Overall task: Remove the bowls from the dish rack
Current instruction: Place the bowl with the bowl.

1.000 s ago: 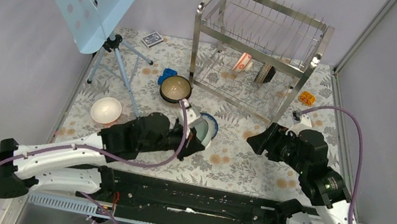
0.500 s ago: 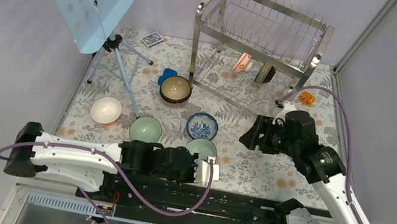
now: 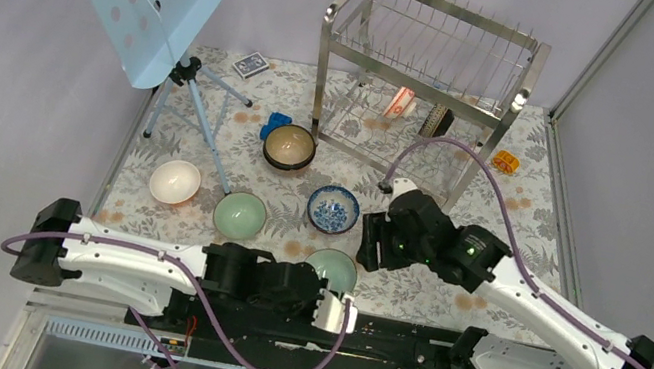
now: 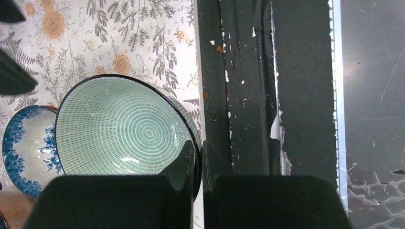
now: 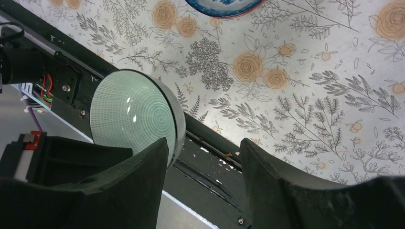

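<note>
1. Grip: my left pincer (image 4: pixel 198 157) is clamped on the rim of the green ringed bowl (image 4: pixel 124 129), probably to hand it over to my right pincer.
2. My right pincer (image 5: pixel 204 148) hovers nearby, jaws apart, empty.
3. The dish rack (image 3: pixel 323 62) holds an orange-red bowl (image 3: pixel 401 102) and a dark bowl (image 3: pixel 438 121) on its lower tier.
4. The black rail (image 3: pixel 398 334) crowds the near side and the blue-and-white bowl (image 3: pixel 333 208) the far side. There is open room to the right.

Right gripper (image 5: pixel 204 145): hanging with jaws apart, nothing sitting between them.
Green bowl (image 5: pixel 131 112): sitting just ahead of one finger, overlapping the black rail (image 5: pixel 210 171).
Blue-and-white bowl (image 5: pixel 222 4): peeking in well ahead, cut off.
</note>
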Robot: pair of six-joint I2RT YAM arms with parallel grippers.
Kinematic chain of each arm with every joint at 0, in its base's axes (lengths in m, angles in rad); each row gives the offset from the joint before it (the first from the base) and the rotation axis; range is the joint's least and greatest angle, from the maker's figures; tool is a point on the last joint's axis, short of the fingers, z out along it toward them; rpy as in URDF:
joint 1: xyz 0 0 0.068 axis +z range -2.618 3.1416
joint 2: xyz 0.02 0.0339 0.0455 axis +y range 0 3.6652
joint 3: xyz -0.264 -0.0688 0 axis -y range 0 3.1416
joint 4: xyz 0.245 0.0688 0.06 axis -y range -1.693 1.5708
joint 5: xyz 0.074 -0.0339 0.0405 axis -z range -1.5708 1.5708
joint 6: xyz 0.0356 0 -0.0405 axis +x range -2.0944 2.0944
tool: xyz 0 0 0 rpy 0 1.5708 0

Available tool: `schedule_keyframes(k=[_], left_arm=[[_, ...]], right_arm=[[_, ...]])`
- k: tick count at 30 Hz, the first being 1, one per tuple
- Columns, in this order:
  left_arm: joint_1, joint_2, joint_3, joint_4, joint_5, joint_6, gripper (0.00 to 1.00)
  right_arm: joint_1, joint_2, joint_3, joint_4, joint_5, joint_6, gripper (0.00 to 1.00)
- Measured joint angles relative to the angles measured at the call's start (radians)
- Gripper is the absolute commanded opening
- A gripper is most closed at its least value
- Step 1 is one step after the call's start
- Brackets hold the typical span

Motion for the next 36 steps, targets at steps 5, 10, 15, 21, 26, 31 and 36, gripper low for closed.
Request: schedule_keyframes(k=[5,10,15,21,26,31,36], left_arm=[[-0.026,0.010,0.000,-0.014,-0.005,0.042,0.00],[-0.055,0.017,0.000,-0.039,-0.027,0.079,0.00],[-0.087,0.031,0.000,-0.056,-0.050,0.105,0.00],[-0.103,0.034,0.000,-0.060,-0.070,0.116,0.00],[-0.113,0.034,0.000,-0.059,-0.077,0.116,0.00],[-0.119,0.037,0.000,-0.059,-0.087,0.111,0.00],[-0.125,0.047,0.000,-0.056,-0.108,0.091,0.00]], right_arm=[[0.075,0.077,0.048,0.001,0.044,0.004,0.65],[0.134,0.137,0.068,-0.004,0.061,0.003,0.61],[0.162,0.177,0.069,-0.008,0.076,0.003,0.55],[0.176,0.187,0.069,-0.007,0.076,0.003,0.53],[0.192,0.215,0.064,-0.004,0.074,0.003,0.47],[0.203,0.230,0.039,0.002,0.073,0.004,0.31],[0.209,0.233,0.026,0.013,0.072,0.015,0.08]])
